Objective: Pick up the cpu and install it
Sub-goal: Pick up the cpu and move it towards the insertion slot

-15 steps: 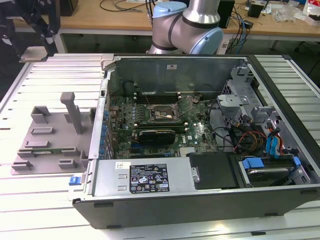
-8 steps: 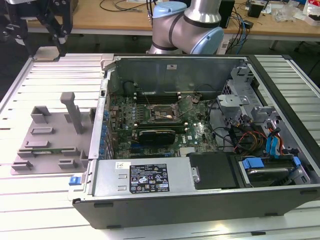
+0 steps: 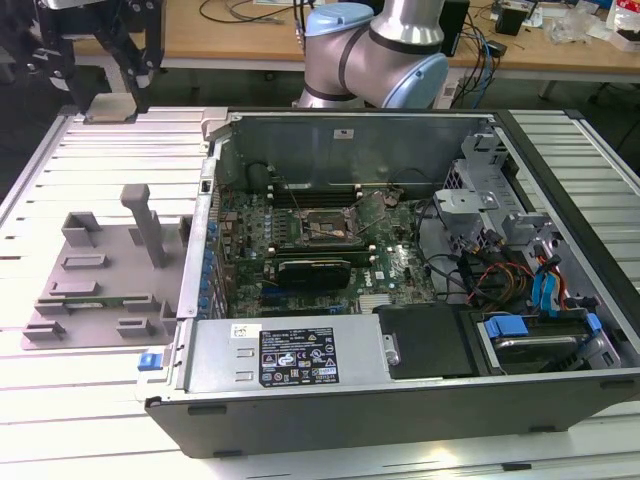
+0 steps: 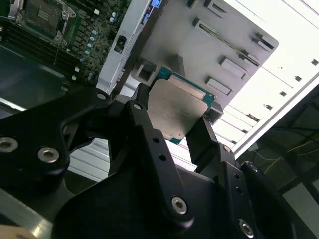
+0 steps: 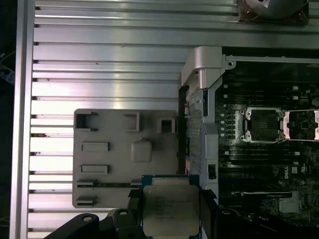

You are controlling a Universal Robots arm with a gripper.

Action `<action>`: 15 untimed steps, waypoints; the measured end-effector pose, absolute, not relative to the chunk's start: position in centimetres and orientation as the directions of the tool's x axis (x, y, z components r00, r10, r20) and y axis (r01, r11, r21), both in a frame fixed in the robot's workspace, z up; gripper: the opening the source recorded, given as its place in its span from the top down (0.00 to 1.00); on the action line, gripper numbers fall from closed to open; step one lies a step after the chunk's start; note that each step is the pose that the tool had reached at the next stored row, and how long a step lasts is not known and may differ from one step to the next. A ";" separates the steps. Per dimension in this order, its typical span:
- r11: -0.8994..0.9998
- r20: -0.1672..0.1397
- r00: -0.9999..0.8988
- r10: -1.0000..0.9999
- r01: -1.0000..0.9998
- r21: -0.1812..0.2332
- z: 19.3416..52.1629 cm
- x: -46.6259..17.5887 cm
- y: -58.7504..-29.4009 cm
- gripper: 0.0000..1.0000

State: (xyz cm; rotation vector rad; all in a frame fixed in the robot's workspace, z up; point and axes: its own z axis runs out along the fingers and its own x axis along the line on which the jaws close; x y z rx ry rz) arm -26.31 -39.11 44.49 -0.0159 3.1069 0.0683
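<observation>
Claw (image 4: 175, 110) clamps the cpu (image 5: 170, 211) by two opposite edges between black fingers (image 4: 199, 139), its far edge free. Its lid is silvery-grey, rimmed green (faint print on top). It hangs before the grey slotted tray (image 3: 100, 290), which lies at 9 o'clock from the open computer case (image 3: 400, 420) in the exterior view; the socket (image 3: 322, 228) sits uncovered mid-board.

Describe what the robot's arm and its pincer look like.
The arm in the exterior view is a thick silvery-grey tube with rounded joints and pale blue end caps. The pincer in the second wrist view is matte black, built from flat angular linkage bars fastened with silver socket-head screws, narrowing to two slim black fingers.
</observation>
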 end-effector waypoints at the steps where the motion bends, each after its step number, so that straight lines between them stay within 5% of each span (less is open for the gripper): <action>1: 0.999 -0.034 -0.999 -0.010 -0.011 0.044 44.5 -26.1 -39.1 0.45; 15: 0.999 -0.034 -0.999 -0.010 -0.011 0.044 44.5 -21.5 -39.1 0.45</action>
